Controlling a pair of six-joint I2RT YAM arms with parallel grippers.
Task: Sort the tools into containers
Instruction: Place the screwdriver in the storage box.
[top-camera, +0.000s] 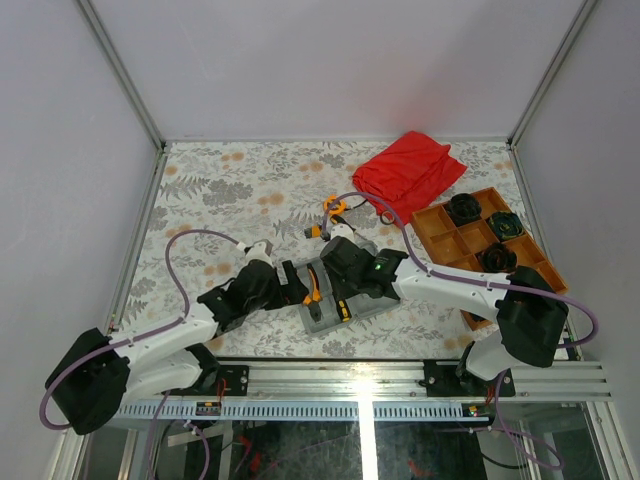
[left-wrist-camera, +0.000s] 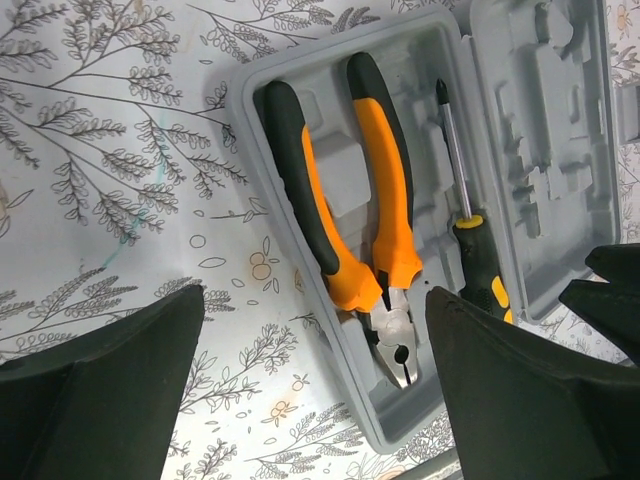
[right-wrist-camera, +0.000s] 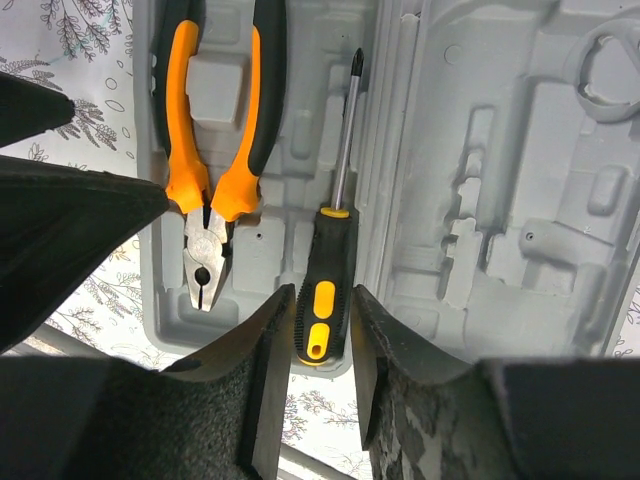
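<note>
Screwdriver (right-wrist-camera: 330, 250): in case (right-wrist-camera: 500, 250), beside pliers (right-wrist-camera: 205, 235).
Right gripper (right-wrist-camera: 322, 310): hovered above handle; no grip.
Left gripper (left-wrist-camera: 315, 300): apart.
You: needed straight lift-off.

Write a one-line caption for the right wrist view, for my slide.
The right arm's fingers hover above the screwdriver handle in the grey case, beside the orange-handled pliers.

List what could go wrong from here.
1. The right pincer hovers above the handle of the screwdriver. If it comes down askew on the handle, it could knock the tool out of its slot in the case.
2. The left pincer hangs open just over the pliers, close beside the right pincer. The two could collide above the case.
</note>
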